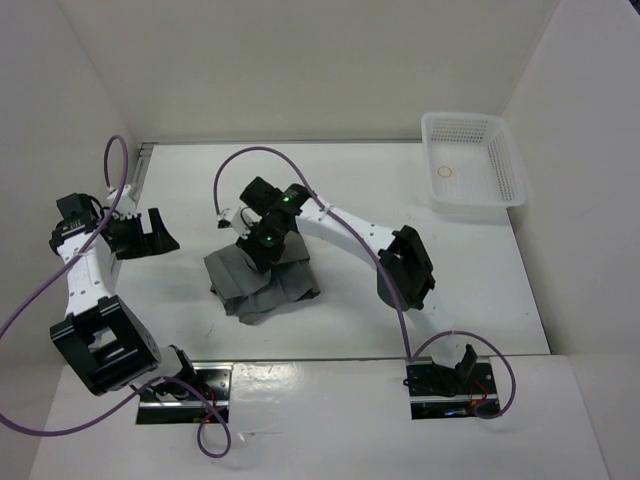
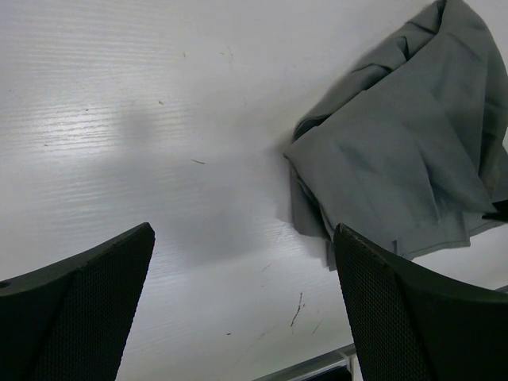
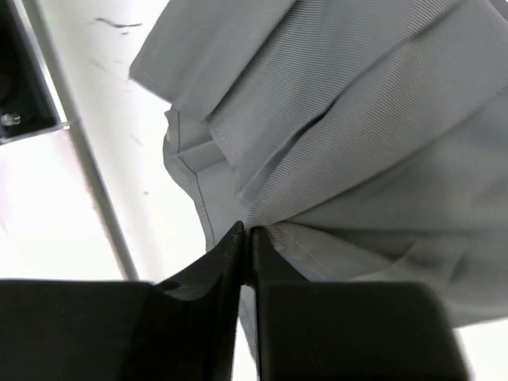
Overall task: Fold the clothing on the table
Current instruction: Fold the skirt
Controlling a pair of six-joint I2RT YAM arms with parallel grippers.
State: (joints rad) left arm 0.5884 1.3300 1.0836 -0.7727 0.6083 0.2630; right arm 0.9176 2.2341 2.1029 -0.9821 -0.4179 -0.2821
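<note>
The clothing point(image 1: 262, 288) is a grey pleated garment bunched in a heap on the left front part of the white table point(image 1: 400, 180). My right gripper point(image 1: 262, 250) reaches over its far edge and is shut on a pinch of the pleated fabric point(image 3: 333, 159); the cloth gathers into folds right at the gripper point(image 3: 248, 232). My left gripper point(image 1: 150, 232) hovers open over bare table to the left of the heap, nothing between its fingers point(image 2: 413, 309). In the left wrist view the clothing point(image 2: 405, 159) lies to the upper right, beyond the gripper point(image 2: 242, 262).
A white mesh basket point(image 1: 505, 150) stands at the back right corner with a small ring point(image 1: 447, 172) inside. A thin metal rail point(image 1: 143, 165) runs along the left edge. White walls enclose the table. Purple cables loop from both arms.
</note>
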